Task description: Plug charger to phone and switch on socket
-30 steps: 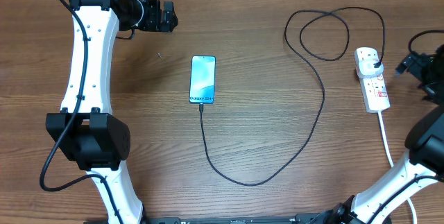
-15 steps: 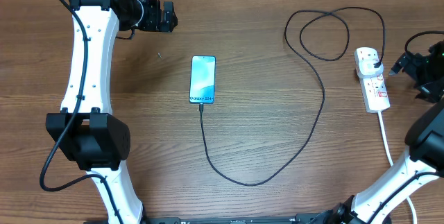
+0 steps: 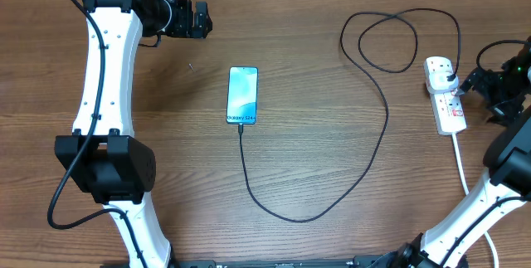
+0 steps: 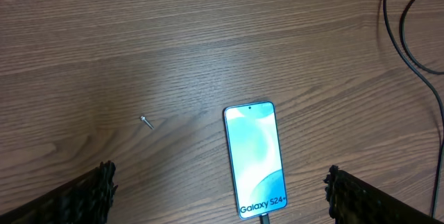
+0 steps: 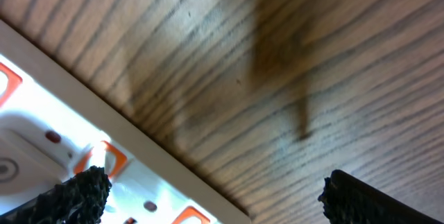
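The left fingers and right fingers gape wide, only their tips showing. The phone lies on the desk, the charger reaching its bottom edge and plugged into the socket beside the right fingers, its switch too small to read.

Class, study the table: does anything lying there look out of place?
A tiny screw-like metal piece lies loose on the wooden table, left of the phone; it belongs to nothing nearby.

"Galaxy S24+" on phone screen, socket markings unreadable
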Controlling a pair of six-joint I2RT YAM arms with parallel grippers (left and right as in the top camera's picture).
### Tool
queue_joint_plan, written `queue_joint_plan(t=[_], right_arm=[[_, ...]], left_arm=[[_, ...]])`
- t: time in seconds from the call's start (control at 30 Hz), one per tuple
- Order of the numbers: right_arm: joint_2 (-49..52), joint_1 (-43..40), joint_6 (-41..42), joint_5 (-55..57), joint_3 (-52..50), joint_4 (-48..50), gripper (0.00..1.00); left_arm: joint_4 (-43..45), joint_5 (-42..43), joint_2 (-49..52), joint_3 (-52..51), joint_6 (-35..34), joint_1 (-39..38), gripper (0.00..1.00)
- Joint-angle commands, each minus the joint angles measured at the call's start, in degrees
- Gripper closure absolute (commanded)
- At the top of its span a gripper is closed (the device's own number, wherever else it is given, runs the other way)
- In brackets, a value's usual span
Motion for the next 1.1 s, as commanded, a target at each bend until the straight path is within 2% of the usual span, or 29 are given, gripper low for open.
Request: queue_joint_plan(t=[0.0, 0.3, 0.67, 1.07], right_arm=[[-0.2, 0.2, 1.7, -0.6, -0.9, 1.5, 0.00], [-0.1, 0.2, 1.6, -1.6, -4.2, 2.8, 0.00], [-0.1, 0.2, -0.8, -8.3, -4.2, 3.2, 0.00], [-0.2, 0.2, -0.9, -7.4, -4.2, 1.2, 0.00]], left_arm=[[0.0, -0.3, 0.4, -0.3, -0.3, -0.2, 0.00], [0.0, -0.3, 0.4, -0.3, -0.3, -0.2, 0.00], [0.0, -0.3, 0.4, -0.3, -0.3, -0.2, 0.00], [0.0, -0.3, 0.4, -0.3, -0.3, -0.2, 0.00]])
